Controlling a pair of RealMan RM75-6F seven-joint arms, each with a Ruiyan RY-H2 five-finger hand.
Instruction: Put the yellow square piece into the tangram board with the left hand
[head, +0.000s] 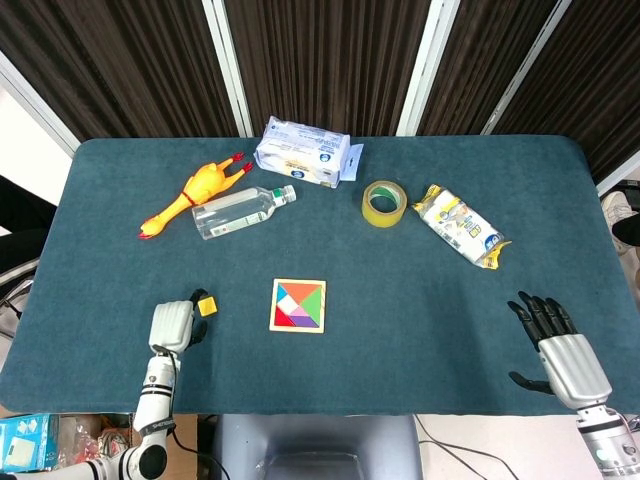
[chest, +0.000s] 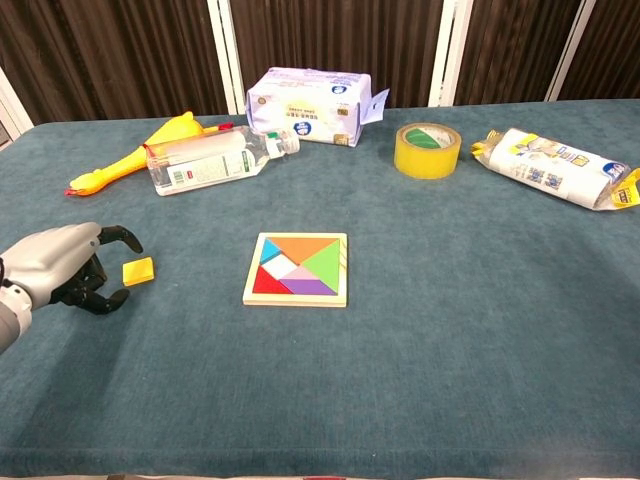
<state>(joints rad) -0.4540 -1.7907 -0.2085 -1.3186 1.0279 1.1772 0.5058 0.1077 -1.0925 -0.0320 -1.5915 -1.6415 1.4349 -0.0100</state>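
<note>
Left robot hand (chest: 62, 266): near the front-left corner of the counter (head: 420, 300), fingers curled and parted around the yellow square piece (chest: 138, 270); whether any fingertip touches the piece cannot be told. Piece lies tilted on the counter surface, between the hand and the tangram board (chest: 298, 269), apart from the board. Tangram board: middle of the counter toward the front edge, wooden frame, coloured pieces inside, one pale gap at its centre. Right robot hand (head: 556, 340): front-right corner, fingers spread, holding nothing. Rubber chicken (head: 195, 192): back-left area, lying on its side. Clear plastic bottle (head: 243, 210): just beside the chicken, on its side, cap toward the centre. Tissue pack (head: 303, 152): near the back edge, white and blue wrapper. Roll of yellow tape (head: 383, 202): right of centre toward the back, lying flat. Snack packet (head: 461, 225): right of the tape, lying diagonally.
</note>
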